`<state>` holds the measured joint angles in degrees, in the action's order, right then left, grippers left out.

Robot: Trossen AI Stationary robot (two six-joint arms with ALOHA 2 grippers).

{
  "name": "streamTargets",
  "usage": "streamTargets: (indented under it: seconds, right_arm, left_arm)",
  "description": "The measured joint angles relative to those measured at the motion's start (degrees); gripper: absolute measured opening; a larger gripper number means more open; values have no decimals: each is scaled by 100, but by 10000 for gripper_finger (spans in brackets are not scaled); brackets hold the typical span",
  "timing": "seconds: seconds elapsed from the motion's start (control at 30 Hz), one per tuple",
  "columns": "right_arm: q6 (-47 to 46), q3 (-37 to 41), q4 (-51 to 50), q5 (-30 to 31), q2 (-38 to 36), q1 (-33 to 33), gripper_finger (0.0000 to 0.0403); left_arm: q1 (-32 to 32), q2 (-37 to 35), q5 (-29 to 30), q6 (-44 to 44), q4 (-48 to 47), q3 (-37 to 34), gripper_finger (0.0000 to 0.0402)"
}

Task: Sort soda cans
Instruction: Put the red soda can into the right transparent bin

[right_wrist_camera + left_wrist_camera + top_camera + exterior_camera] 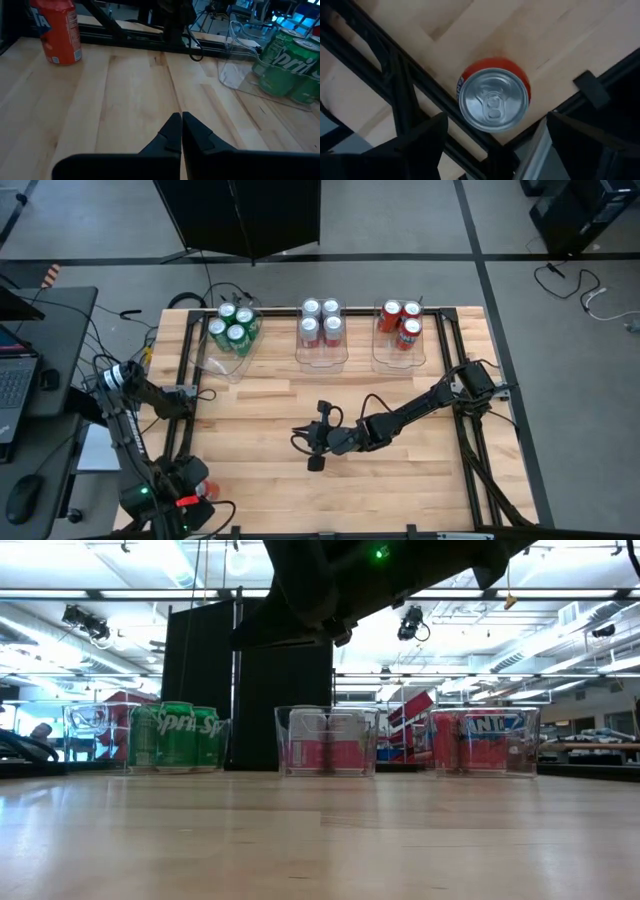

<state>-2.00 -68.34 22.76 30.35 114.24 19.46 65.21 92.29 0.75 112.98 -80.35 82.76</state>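
Observation:
A red soda can (493, 95) stands upright on the table's near left corner (207, 490), beside the black frame rail. My left gripper (495, 150) hangs above it, open, with both fingers still higher than the can and clear of it. My right gripper (181, 127) is shut over the middle of the table (315, 445) and holds nothing; its wrist view shows the red can (57, 32) farther off. Along the far edge stand three clear bins: green cans (233, 328) on the left, silver-white cans (321, 322) in the middle, red cans (401, 322) on the right.
Black frame rails (452, 370) run along the table's sides and near the left corner (400, 85). A desk with a laptop (15, 375) and a mouse (22, 498) stands left of the table. Bare wood (260, 420) lies between the bins and the arms.

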Motion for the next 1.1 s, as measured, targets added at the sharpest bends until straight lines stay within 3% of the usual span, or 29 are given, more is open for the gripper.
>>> streamTargets:
  seconds: [0.57, 0.8, 1.1]
  right_arm:
    - [-31, -2, -4, -135, 0, 7, 1]
    - [-90, -2, -23, -341, 0, 21, 1]
    - [49, -2, -477, 88, -289, 322, 0]
  left_arm:
    - [0, -4, -243, -345, 1315, -1182, 351]
    - [-51, -37, -221, -546, 1723, -1599, 300]
    - [-885, -38, 340, -2369, 1682, -1624, 287]
